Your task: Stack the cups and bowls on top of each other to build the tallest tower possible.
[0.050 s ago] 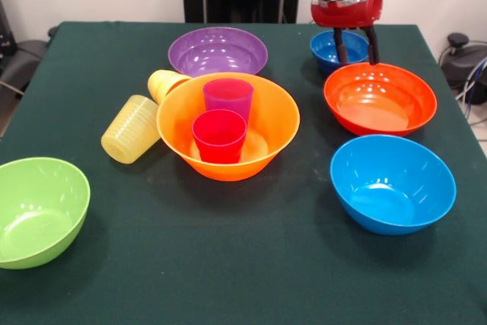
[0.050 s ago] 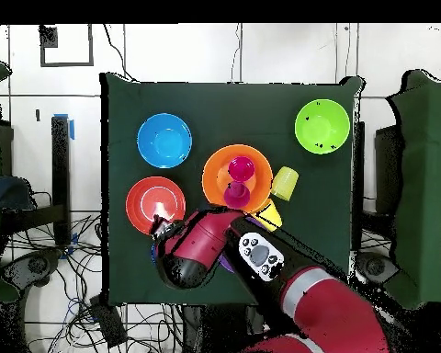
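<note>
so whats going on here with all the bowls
The gripper hangs open over the back of the red-orange bowl, holding nothing. The red-pink cup and purple cup stand upright in the big orange-yellow bowl. Two yellow cups lie tipped beside it. The other bowls sit apart, unstacked.

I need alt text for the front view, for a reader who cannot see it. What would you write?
A robot gripper, fingers open, hangs over the back of a red-orange bowl on a dark green table. At centre, a large orange-yellow bowl holds a red-pink cup and a purple cup, both upright. Purple, small dark blue, light blue and lime green bowls sit apart; two yellow cups lie tipped beside it.
</note>
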You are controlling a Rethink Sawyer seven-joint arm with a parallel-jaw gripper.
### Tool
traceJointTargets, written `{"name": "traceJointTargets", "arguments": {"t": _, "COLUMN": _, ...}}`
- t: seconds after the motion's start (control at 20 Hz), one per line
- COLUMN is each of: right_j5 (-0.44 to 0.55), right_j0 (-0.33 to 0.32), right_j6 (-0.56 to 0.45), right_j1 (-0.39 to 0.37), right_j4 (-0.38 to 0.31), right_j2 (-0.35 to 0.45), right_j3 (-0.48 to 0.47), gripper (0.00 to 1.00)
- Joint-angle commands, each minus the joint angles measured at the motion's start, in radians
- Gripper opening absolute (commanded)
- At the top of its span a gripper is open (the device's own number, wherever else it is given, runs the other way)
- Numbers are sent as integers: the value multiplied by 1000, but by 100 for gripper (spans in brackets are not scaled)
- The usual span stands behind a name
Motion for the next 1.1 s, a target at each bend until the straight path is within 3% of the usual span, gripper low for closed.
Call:
{"name": "traceJointTargets", "arguments": {"t": 0.05, "right_j5": 26, "right_j0": -38, "right_j6": 95, "right_j1": 50, "right_j4": -61, "right_j2": -19, "right_j3": -41, "gripper": 100}}
{"name": "traceJointTargets", "arguments": {"t": 0.25, "right_j5": 62, "right_j0": -80, "right_j6": 52, "right_j1": 44, "right_j4": -39, "right_j2": 14, "right_j3": -32, "gripper": 100}}
{"name": "traceJointTargets", "arguments": {"t": 0.6, "right_j5": 0, "right_j0": 31, "right_j6": 190, "right_j1": 25, "right_j4": -84, "right_j2": -120, "right_j3": -73, "gripper": 100}}
{"name": "traceJointTargets", "arguments": {"t": 0.8, "right_j5": -33, "right_j0": 53, "right_j6": 195, "right_j1": 61, "right_j4": -94, "right_j2": -150, "right_j3": -104, "gripper": 100}}
{"name": "traceJointTargets", "arguments": {"t": 1.1, "right_j5": -99, "right_j0": 139, "right_j6": 235, "right_j1": 91, "right_j4": -100, "right_j2": -233, "right_j3": -146, "gripper": 100}}
